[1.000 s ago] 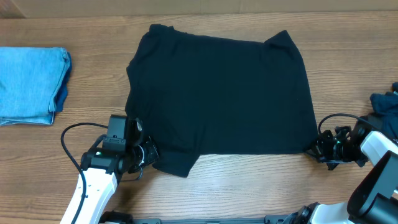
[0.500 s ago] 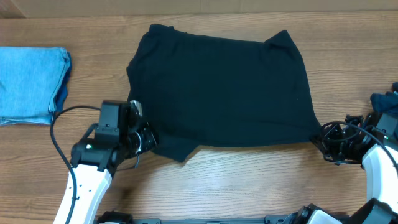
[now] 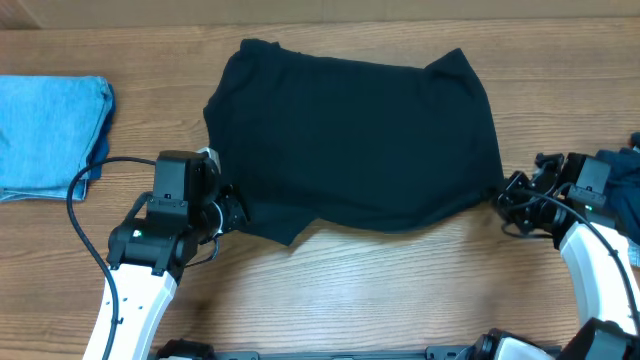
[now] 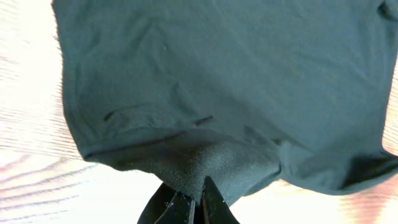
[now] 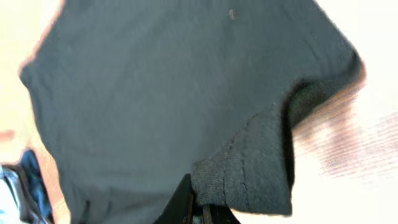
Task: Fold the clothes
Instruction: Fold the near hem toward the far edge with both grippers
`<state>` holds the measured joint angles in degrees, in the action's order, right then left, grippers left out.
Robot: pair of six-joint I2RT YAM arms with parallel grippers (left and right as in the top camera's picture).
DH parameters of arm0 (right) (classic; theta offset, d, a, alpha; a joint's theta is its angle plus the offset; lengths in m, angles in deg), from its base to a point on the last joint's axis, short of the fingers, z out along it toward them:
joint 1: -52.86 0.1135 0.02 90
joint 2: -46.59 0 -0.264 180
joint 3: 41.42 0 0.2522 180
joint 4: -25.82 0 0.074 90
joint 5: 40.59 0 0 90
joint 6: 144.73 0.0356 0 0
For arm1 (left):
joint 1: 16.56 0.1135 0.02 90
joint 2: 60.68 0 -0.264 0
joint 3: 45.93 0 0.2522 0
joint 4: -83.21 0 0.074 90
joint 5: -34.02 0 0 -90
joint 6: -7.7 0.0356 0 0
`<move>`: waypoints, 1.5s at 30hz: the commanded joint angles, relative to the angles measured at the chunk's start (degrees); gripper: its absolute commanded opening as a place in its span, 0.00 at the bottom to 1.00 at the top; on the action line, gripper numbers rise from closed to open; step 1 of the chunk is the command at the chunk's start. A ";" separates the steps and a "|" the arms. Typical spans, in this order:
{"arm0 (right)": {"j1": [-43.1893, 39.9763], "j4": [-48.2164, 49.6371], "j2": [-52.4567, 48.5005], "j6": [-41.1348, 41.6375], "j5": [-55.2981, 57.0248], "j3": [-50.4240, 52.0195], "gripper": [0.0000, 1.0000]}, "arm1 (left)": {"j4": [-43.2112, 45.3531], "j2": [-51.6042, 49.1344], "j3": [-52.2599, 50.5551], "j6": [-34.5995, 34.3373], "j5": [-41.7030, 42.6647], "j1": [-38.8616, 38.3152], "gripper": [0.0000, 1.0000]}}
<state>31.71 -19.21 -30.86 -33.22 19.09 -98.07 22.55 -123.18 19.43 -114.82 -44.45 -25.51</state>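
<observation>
From above, the black T-shirt (image 3: 350, 140) lies spread out in the middle of the table (image 3: 400, 290). The left gripper (image 3: 228, 210) pinches its edge at 8 o'clock. The right gripper (image 3: 505, 195) pinches it at 4 o'clock. Folded blue denim (image 3: 50, 135) sits at 9 o'clock.

In the left wrist view, the left fingers (image 4: 180, 208) at 6 o'clock squeeze black cloth.

In the right wrist view, the right fingers (image 5: 183, 199) at 6 o'clock squeeze a bunched corner.

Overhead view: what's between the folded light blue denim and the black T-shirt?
Bare wooden tabletop and part of the left gripper with its cable, seen overhead, between the folded light blue denim garment and the black short-sleeved T-shirt.
</observation>
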 commanded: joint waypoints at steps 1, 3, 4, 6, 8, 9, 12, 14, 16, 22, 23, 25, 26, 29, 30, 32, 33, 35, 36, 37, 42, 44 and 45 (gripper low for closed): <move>0.31 3.45 -2.32 4.04 0.90 -0.24 0.04 | 0.79 0.68 1.42 1.73 -5.55 0.35 0.04; 0.31 5.29 -4.07 4.09 0.90 -0.24 0.04 | 1.14 0.63 1.40 1.70 -6.86 0.35 0.04; 0.31 6.60 -5.25 4.11 0.87 -0.24 0.04 | 1.55 0.50 1.40 1.73 -7.67 0.35 0.04; 0.31 8.72 -7.21 4.33 0.85 -0.24 0.04 | 2.40 -0.02 1.40 1.75 -9.07 0.35 0.04; 0.31 11.15 -8.96 4.31 0.66 -0.24 0.04 | 3.58 -1.11 1.40 2.16 -9.81 0.35 0.04; 0.31 12.33 -9.64 4.31 0.63 -0.24 0.04 | 4.20 -1.90 1.40 2.25 -9.86 0.35 0.04; 0.31 15.80 -10.86 4.26 0.61 -0.24 0.04 | 6.43 -5.35 1.40 2.78 -9.79 0.31 0.04; 0.31 17.22 -10.97 4.26 0.63 -0.24 0.04 | 7.54 -8.11 1.40 2.78 -9.73 0.31 0.04; 0.31 18.80 -10.97 4.26 0.26 -0.24 0.04 | 8.68 -10.73 1.40 2.80 -8.92 0.31 0.04; 0.31 23.41 -11.08 4.33 -0.90 -0.24 0.04 | 11.28 -16.83 1.40 3.65 -8.74 0.31 0.04; 0.31 23.91 -11.10 4.31 -0.87 -0.24 0.04 | 11.50 -17.44 1.40 3.72 -8.74 0.31 0.04; 0.31 24.72 -11.23 4.31 -0.85 -0.24 0.04 | 11.74 -18.29 1.40 3.85 -8.76 0.31 0.04; 0.31 25.09 -11.32 4.33 -0.85 -0.24 0.04 | 11.89 -18.64 1.40 3.87 -8.81 0.31 0.04; 0.31 26.10 -11.67 4.76 -0.83 -0.24 0.04 | 12.44 -18.88 1.40 3.96 -9.20 0.31 0.04; 0.31 26.43 -11.96 5.40 -0.79 -0.24 0.04 | 12.66 -18.88 1.40 4.24 -9.20 0.31 0.04; 0.44 26.88 -12.41 5.77 -0.79 -0.24 0.05 | 12.92 -18.88 1.40 4.24 -9.51 0.31 0.04; 0.70 26.99 -12.68 5.77 -0.66 -0.24 0.05 | 13.03 -18.88 1.40 4.22 -9.86 0.33 0.04; 1.29 27.43 -13.07 5.75 -0.59 -0.24 0.08 | 13.18 -18.88 1.40 4.22 -10.54 0.33 0.04; 1.60 27.63 -13.27 5.75 -0.55 -0.24 0.09 | 13.31 -18.88 1.40 4.24 -10.71 0.33 0.04; 1.97 27.76 -13.38 5.75 -0.15 -0.24 0.09 | 13.53 -18.88 1.40 4.24 -10.97 0.33 0.04; 3.32 28.26 -13.44 5.75 1.36 -0.24 0.10 | 15.45 -18.88 1.40 4.42 -13.20 0.31 0.04; 3.48 28.26 -13.44 5.75 2.21 -0.24 0.10 | 16.81 -18.88 1.40 5.79 -13.53 0.33 0.04; 3.48 28.24 -13.44 5.75 2.47 -0.24 0.10 | 17.46 -18.88 1.40 6.21 -13.92 0.33 0.04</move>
<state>34.93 8.42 -44.04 -27.71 19.68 -98.07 38.27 -141.82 19.64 -111.54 -55.44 -25.51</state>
